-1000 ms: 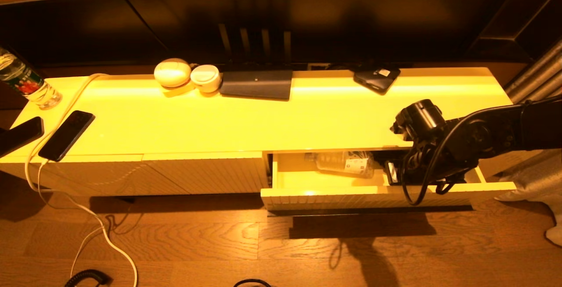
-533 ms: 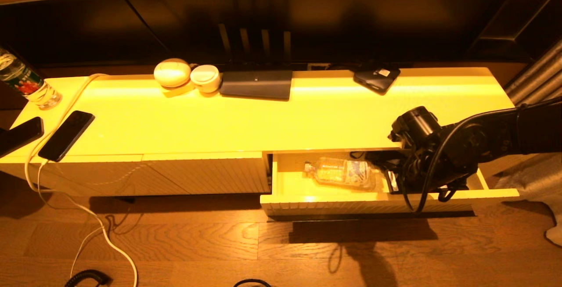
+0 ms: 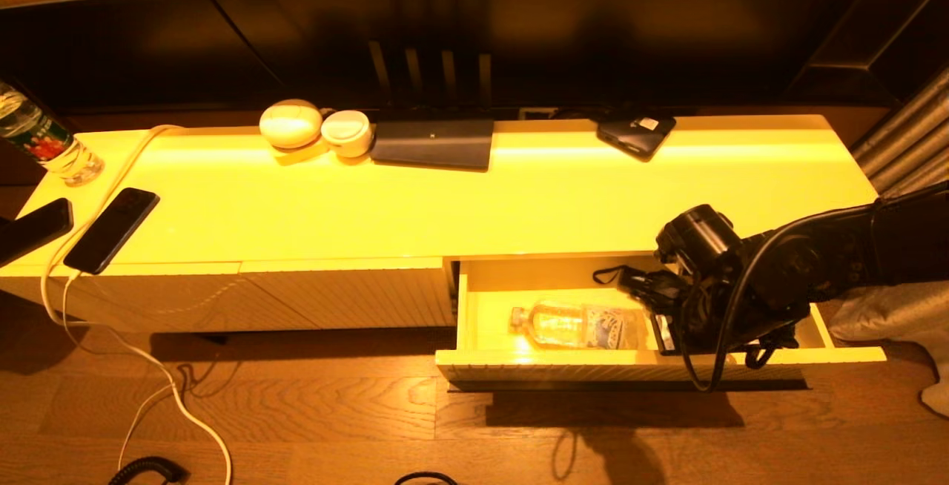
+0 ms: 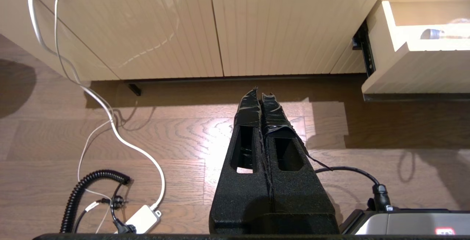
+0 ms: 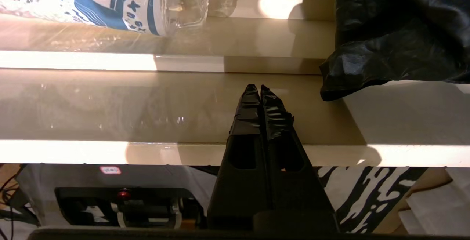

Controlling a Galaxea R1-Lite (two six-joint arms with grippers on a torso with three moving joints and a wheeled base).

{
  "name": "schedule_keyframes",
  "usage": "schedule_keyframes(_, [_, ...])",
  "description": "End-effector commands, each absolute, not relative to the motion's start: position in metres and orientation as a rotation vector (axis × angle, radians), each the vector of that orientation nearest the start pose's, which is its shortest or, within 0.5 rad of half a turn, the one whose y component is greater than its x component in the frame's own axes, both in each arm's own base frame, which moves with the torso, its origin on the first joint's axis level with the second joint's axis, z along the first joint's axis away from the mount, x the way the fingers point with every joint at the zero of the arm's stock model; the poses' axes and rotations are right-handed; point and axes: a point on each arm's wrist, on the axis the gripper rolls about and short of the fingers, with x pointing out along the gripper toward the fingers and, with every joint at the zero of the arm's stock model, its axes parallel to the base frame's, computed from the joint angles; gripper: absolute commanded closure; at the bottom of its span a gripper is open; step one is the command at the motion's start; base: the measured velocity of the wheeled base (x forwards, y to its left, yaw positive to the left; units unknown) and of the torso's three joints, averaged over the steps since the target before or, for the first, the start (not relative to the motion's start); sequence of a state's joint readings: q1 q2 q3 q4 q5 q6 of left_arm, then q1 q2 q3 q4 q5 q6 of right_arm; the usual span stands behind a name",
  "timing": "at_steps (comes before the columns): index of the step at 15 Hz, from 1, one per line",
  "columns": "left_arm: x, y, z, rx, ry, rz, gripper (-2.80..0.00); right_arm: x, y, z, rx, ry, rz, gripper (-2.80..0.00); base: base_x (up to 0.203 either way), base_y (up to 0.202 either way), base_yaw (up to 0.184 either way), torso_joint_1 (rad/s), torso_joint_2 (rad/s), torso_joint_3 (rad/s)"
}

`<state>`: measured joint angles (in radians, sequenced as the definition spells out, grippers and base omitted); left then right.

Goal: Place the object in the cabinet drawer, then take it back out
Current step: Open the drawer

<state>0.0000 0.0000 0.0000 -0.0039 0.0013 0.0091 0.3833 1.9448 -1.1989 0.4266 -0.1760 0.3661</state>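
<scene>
The cream-yellow cabinet drawer (image 3: 652,374) stands pulled out at the right of the cabinet; its ribbed front also shows in the left wrist view (image 4: 415,71). A clear plastic bottle (image 3: 574,324) with a blue-patterned label (image 5: 110,1) lies on its side inside, neck to the left. My right gripper (image 5: 257,87) is shut and empty, reaching down into the drawer just behind its front panel, right of the bottle; in the head view the wrist hides its fingers. My left gripper (image 4: 260,95) hangs shut over the wooden floor, left of the drawer.
A crumpled black bag (image 5: 396,31) lies in the drawer beside my right gripper. On the cabinet top are two phones (image 3: 111,229), a water bottle (image 3: 44,140), two white round cases (image 3: 291,123), a dark tablet (image 3: 434,142) and a black device (image 3: 636,133). White cable (image 3: 148,366) trails onto the floor.
The drawer has slid further out toward me together with my right arm. The bottle, half hidden under the cabinet top before, now shows in full.
</scene>
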Motion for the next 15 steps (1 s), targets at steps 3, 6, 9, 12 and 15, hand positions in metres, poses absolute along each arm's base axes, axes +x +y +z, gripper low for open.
schedule_keyframes(3, [-0.023,0.000,0.076,0.009,-0.003,0.002,0.00,0.292,0.117,0.117,-0.003,1.183,-0.021,0.00,0.000,0.000,0.000,0.000,0.00,0.000])
schedule_keyframes(6, [-0.023,0.000,0.076,0.009,-0.003,0.002,0.00,0.276,0.112,0.115,0.001,1.223,0.002,0.00,0.000,0.000,0.000,0.000,0.00,0.000])
schedule_keyframes(9, [-0.023,0.000,0.076,0.009,-0.003,0.002,0.00,0.265,0.112,0.116,0.001,1.235,0.018,0.00,0.000,0.000,0.000,0.000,0.00,0.000])
schedule_keyframes(12, [-0.023,0.000,0.076,0.009,-0.003,0.002,0.00,0.258,0.111,0.115,0.000,1.251,0.032,0.00,0.000,0.000,0.000,0.000,0.00,0.000])
schedule_keyframes(15, [-0.023,0.000,0.076,0.009,-0.003,0.002,0.00,0.259,0.111,0.115,0.001,1.242,0.033,0.00,0.000,0.000,0.000,0.000,0.00,0.000])
